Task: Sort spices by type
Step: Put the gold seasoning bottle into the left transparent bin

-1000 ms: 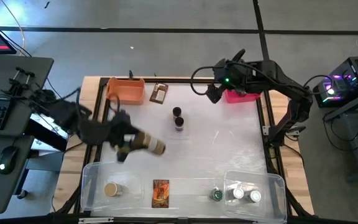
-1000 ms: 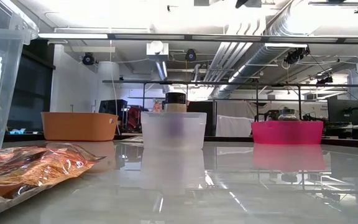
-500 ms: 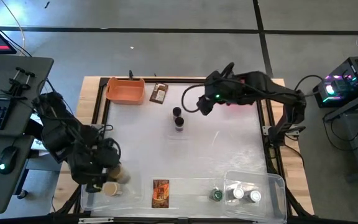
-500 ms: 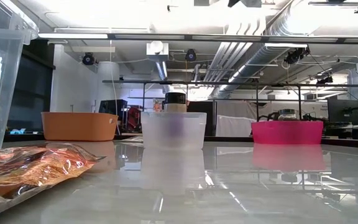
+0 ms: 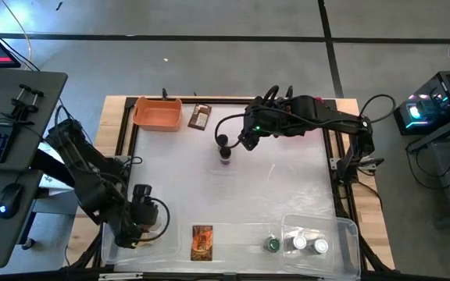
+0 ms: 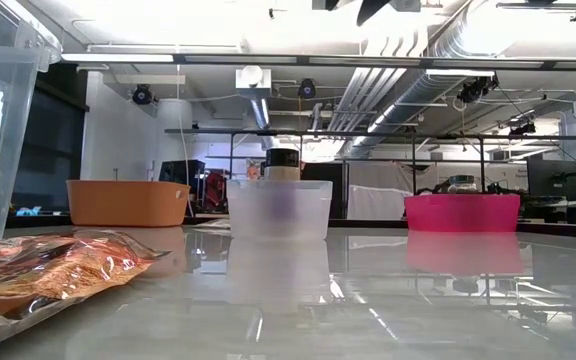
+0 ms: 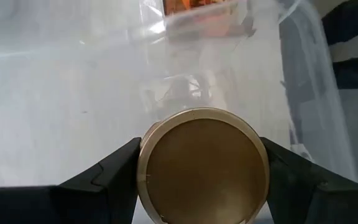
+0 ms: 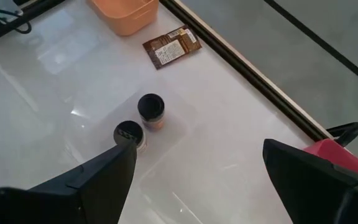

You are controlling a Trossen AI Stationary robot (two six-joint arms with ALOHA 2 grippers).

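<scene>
A white table (image 5: pixel 280 187) seen from above, with a clear tub (image 5: pixel 342 230) at each end of its near edge. An orange bin (image 5: pixel 158 113) stands at the far left corner; a pink bin (image 6: pixel 461 212) stands at the far right.

The left gripper (image 5: pixel 143 218) hangs over the left tub, its fingers pinching a tan-capped jar (image 7: pixel 202 165) by the sides. An orange packet (image 5: pixel 201 242) lies on the table just beside it. Two white-capped jars (image 5: pixel 309 245) stand in the right tub, and a green-capped jar just to its left.

The right gripper (image 5: pixel 244 139) hovers with fingers spread wide, just beside two dark-capped jars (image 8: pixel 138 121) that stand touching in a small clear container at mid-table. A brown packet (image 5: pixel 200 117) lies beside the orange bin.

Likely risks: the tan-capped jar, let go too high, could topple or roll in the tub. The right gripper, closing on one dark-capped jar, could knock its neighbour over because they stand so close.
</scene>
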